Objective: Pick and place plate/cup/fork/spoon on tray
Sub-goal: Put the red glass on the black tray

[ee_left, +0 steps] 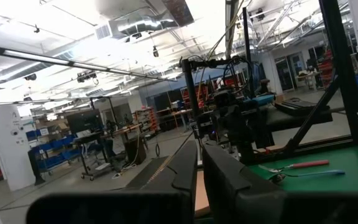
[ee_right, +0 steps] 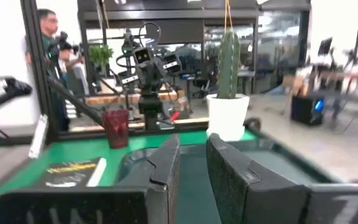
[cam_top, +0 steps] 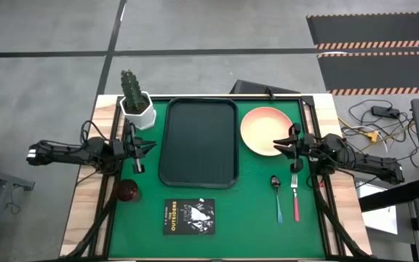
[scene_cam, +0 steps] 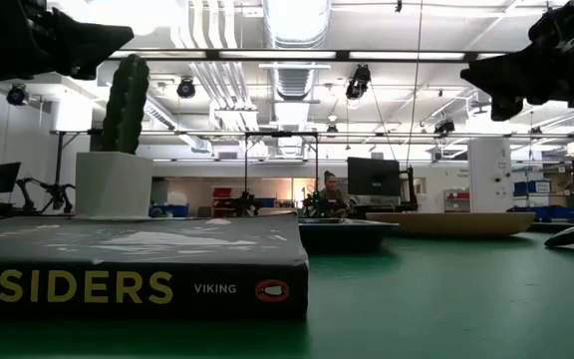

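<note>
The dark tray (cam_top: 198,142) lies in the middle of the green mat. The peach plate (cam_top: 265,131) lies flat to its right. The maroon cup (cam_top: 129,191) stands upright near the mat's left edge and also shows in the right wrist view (ee_right: 116,126). The teal-handled spoon (cam_top: 277,198) and the red-handled fork (cam_top: 295,198) lie side by side in front of the plate. My left gripper (cam_top: 150,148) hovers left of the tray, shut and empty. My right gripper (cam_top: 278,146) hovers over the plate's near edge, part open and empty. Both are well above the table in the low view.
A white pot with a cactus (cam_top: 137,105) stands at the mat's far left corner. A black book (cam_top: 189,216) lies near the front edge, in front of the tray. A person (ee_right: 48,37) stands beyond the table's left side.
</note>
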### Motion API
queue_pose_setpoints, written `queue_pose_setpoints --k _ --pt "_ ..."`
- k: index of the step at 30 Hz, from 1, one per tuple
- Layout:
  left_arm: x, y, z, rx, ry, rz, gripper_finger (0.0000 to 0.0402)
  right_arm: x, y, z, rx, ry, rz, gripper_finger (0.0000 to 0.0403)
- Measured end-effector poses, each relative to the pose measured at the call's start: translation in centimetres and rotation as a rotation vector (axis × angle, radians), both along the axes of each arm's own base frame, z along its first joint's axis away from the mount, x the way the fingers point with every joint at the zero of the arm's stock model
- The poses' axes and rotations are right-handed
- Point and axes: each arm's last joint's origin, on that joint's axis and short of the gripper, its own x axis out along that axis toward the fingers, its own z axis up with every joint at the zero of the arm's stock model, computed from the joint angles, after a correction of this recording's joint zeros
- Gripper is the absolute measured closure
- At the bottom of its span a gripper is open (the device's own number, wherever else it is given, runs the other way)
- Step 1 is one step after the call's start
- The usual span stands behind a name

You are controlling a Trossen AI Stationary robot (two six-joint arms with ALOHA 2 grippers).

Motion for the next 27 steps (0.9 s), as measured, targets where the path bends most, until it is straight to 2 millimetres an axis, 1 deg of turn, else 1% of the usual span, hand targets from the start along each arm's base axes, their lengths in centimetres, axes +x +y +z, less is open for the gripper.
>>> queue_pose_setpoints --k 4,7,9,13,15,18,21,24,27 --pt "0.0 0.0 0.0 0.0 0.0 0.0 0.0394 -0.1 0.0 0.4 0.133 -0.04 0.021 0.0335" --pt "0.0 0.0 0.0 -0.01 -0.002 -0.003 0.0394 -0.1 0.0 0.4 0.168 -0.041 0.026 0.0335" --pt "0.0 0.0 0.0 -0.101 -0.016 -0.04 0.0394 -0.1 0.0 0.5 0.173 -0.049 0.027 0.0335" --pt "0.0 -0.1 0.0 -0.42 -0.067 -0.139 0.0394 -0.1 0.0 0.8 0.247 -0.085 0.043 0.0335" --pt "0.0 -0.1 0.2 -0.514 -0.1 -0.17 0.0394 -0.2 0.0 1.0 0.243 -0.106 0.047 0.0335" --pt "0.0 0.0 0.4 -0.624 -0.133 -0.207 0.0394 -0.3 0.1 1.4 0.243 -0.148 0.054 0.0335" --pt "0.0 0.0 0.8 -0.721 -0.192 -0.253 0.0394 -0.3 0.1 1.4 0.257 -0.149 0.058 0.0335" --pt "0.1 -0.1 1.5 -0.742 -0.222 -0.271 0.0394 -0.3 0.1 1.3 0.26 -0.14 0.056 0.0335" --pt "0.7 -0.1 2.8 -0.765 -0.212 -0.274 0.0394 -0.3 0.1 1.3 0.259 -0.14 0.057 0.0335"
